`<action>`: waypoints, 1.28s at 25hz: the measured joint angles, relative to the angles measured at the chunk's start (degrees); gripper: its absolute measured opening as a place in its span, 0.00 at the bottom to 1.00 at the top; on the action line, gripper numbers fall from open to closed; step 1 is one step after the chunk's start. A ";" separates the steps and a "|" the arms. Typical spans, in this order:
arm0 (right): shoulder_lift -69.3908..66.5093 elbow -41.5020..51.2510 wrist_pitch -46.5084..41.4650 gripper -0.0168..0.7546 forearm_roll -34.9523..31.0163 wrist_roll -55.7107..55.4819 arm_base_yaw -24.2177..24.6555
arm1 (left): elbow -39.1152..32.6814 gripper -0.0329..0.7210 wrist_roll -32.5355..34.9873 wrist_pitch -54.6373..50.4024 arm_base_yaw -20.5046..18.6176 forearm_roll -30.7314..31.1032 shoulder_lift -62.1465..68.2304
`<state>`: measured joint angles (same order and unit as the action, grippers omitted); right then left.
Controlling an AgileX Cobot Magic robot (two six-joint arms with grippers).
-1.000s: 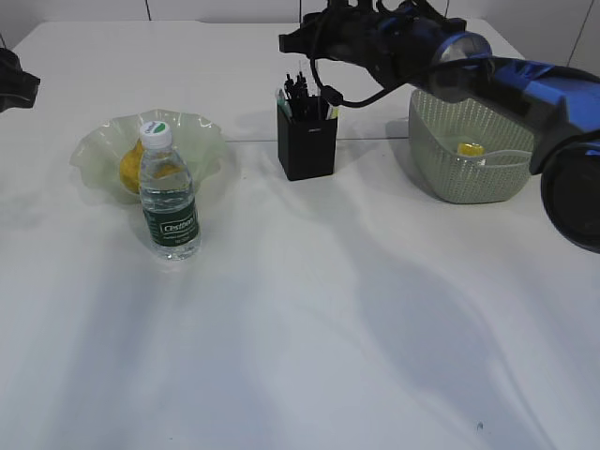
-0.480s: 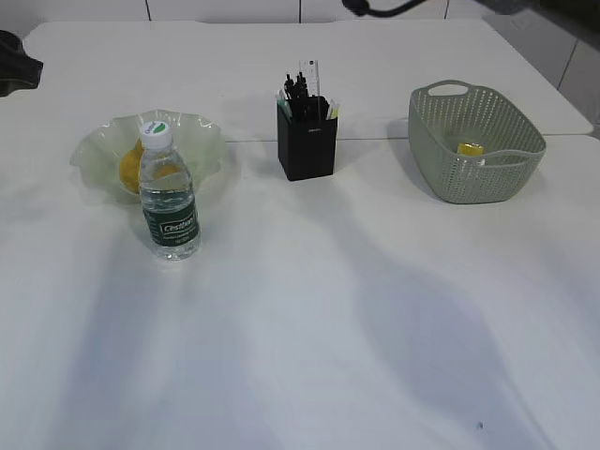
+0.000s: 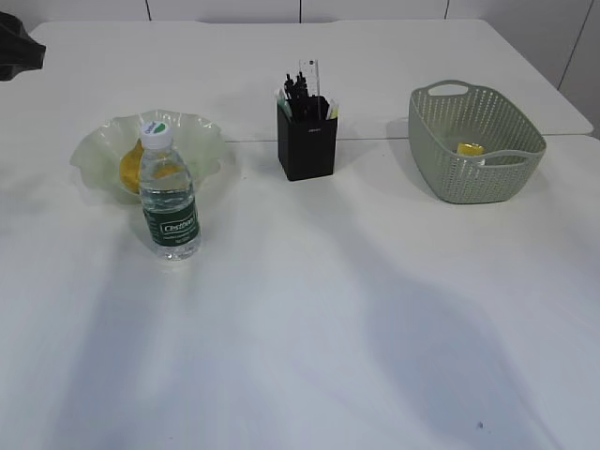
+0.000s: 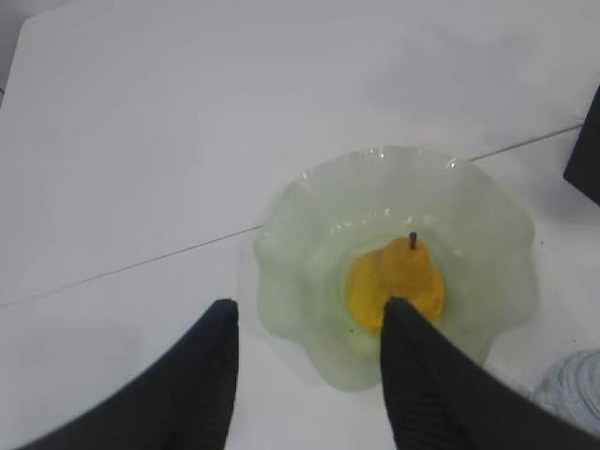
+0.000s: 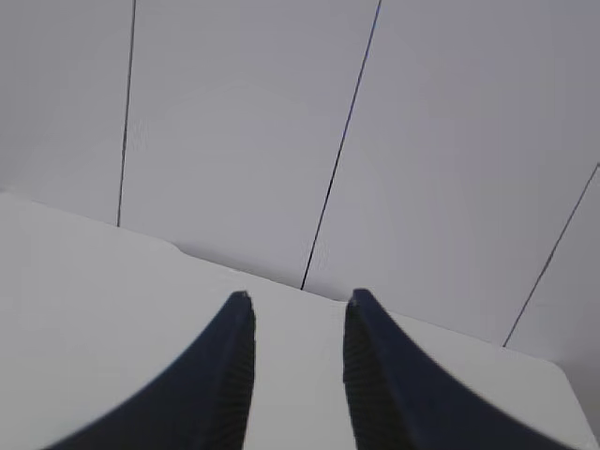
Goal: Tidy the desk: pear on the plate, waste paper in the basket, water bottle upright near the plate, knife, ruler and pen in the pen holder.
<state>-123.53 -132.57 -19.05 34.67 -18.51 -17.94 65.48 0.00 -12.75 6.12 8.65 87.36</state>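
with the pear (image 4: 396,283) on the plate (image 3: 98,142), both grippers (left gripper (image 4: 309,361), right gripper (image 5: 295,361)) stand apart and empty, so best retract high, clear of the water bottle (image 3: 169,192).

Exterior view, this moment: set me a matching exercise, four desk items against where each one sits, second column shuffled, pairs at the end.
Items
1. pear
2. water bottle
3. ruler
4. yellow paper scrap

Places
A. inside the basket
B. standing upright on the desk, just in front of the plate
C. sticking up out of the pen holder
D. lying on the plate

Pairs: 1-D, 2-B, 3-C, 4-A
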 joint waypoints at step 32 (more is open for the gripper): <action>32.43 64.38 38.45 0.34 0.30 3.69 6.68 | 0.00 0.51 0.00 1.79 0.00 0.00 0.00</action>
<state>-91.10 -68.20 19.40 34.97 -14.82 -11.26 65.48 0.00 -10.96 6.12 8.65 87.36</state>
